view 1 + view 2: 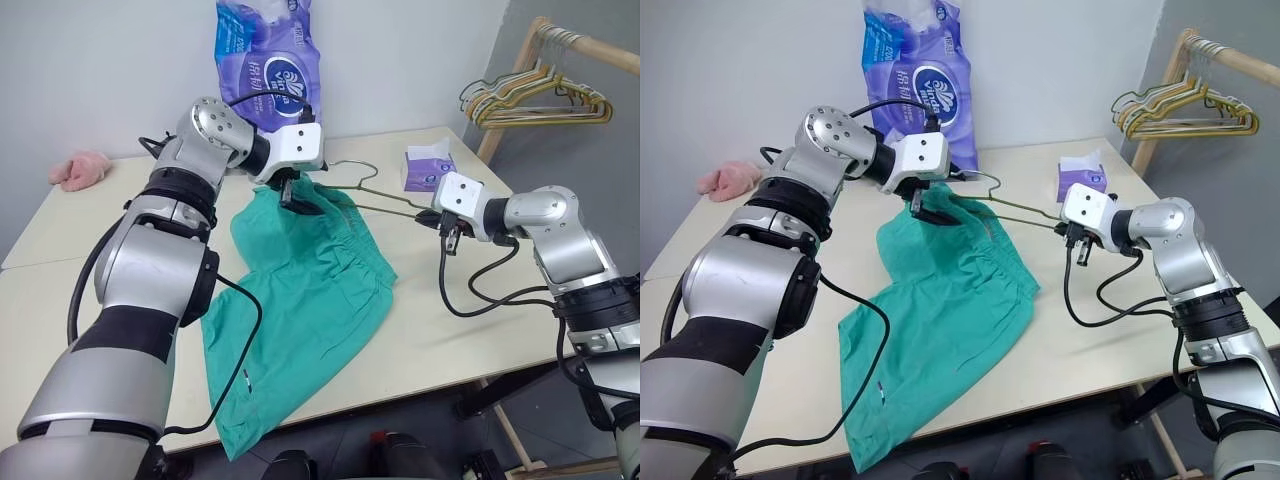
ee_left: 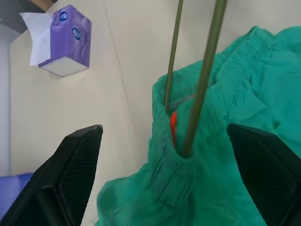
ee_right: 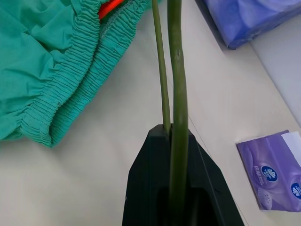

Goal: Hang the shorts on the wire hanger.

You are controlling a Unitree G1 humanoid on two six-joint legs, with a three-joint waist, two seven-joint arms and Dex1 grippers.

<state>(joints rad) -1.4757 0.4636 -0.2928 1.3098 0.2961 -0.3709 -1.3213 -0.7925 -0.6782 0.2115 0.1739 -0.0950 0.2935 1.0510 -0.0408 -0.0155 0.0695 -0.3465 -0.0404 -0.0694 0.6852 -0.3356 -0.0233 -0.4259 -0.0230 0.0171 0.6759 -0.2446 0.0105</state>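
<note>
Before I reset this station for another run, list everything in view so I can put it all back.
shorts: one, teal-green, on the table, waistband threaded by the hanger
wire hanger: one, olive-gold, one end inside the waistband
table: one, cream
tissue box: one, purple, far right of the table
tissue pack: one, purple, against the wall
fuzzy cloth: one, pink, far left corner
hangers: a bunch, on a wooden rail
left end effector: open, around the waistband
right end effector: shut on the wire hanger

text: purple tissue pack (image 1: 920, 85) — round logo, reads Vinda | tissue box (image 1: 428, 168) — round logo, unreadable

Teal shorts (image 1: 300, 300) on table, wire hanger (image 1: 385, 203) entering waistband.
</note>
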